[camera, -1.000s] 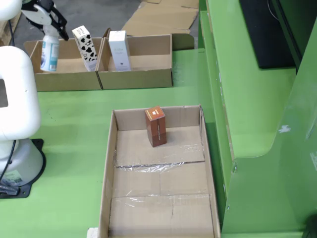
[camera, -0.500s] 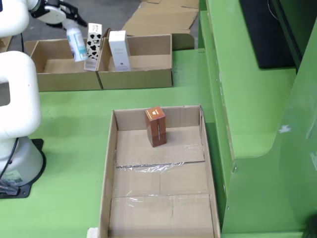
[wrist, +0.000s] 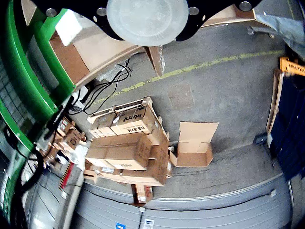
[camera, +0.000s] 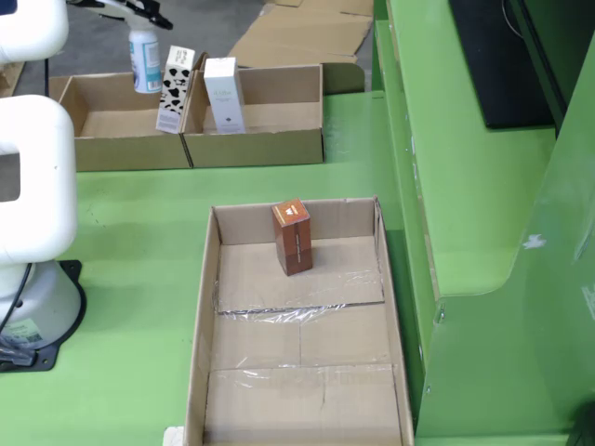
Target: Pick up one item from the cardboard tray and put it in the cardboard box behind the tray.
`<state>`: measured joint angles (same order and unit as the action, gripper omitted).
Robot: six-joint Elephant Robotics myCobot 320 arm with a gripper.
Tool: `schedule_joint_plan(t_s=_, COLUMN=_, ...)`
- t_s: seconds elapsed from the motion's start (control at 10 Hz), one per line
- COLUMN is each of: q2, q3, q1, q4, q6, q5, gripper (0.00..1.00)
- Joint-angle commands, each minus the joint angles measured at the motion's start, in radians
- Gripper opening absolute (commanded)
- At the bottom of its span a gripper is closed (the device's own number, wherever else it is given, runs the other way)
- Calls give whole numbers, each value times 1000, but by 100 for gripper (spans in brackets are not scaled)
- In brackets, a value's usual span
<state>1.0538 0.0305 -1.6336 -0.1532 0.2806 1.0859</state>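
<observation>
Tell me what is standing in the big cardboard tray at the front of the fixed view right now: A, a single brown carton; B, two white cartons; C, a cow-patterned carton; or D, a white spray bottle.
A: the only thing standing in the cardboard tray is one brown carton, upright near the back wall.

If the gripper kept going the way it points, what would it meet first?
Probably the floor of the left cardboard box, reached by the white spray bottle the gripper holds; the cow-patterned carton stands close. Depth unclear.
</observation>
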Motion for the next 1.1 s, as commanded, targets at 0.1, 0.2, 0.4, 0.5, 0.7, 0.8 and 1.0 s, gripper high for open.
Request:
schedule_joint_plan(t_s=0.1, q2=-111, q3=-31, q1=18, q4=215, q6=149, q5=252, gripper=0)
schedule_joint_plan(t_s=0.2, q2=-111, q3=-31, q1=18, q4=215, q6=149, q5=252, gripper=0)
schedule_joint_plan(t_s=0.4, q2=-124, q3=-31, q1=24, q4=243, q6=154, q5=264, gripper=0)
schedule_joint_plan(t_s=0.5, q2=-124, q3=-31, q1=24, q4=243, q6=154, q5=264, gripper=0)
schedule_joint_plan(t_s=0.7, q2=-126, q3=-31, q1=23, q4=232, q6=142, q5=253, gripper=0)
schedule_joint_plan(t_s=0.8, q2=-126, q3=-31, q1=23, q4=232, q6=142, q5=253, gripper=0)
schedule_joint_plan(t_s=1.0, q2=-118, q3=-31, q1=20, q4=209, q6=130, q5=239, gripper=0)
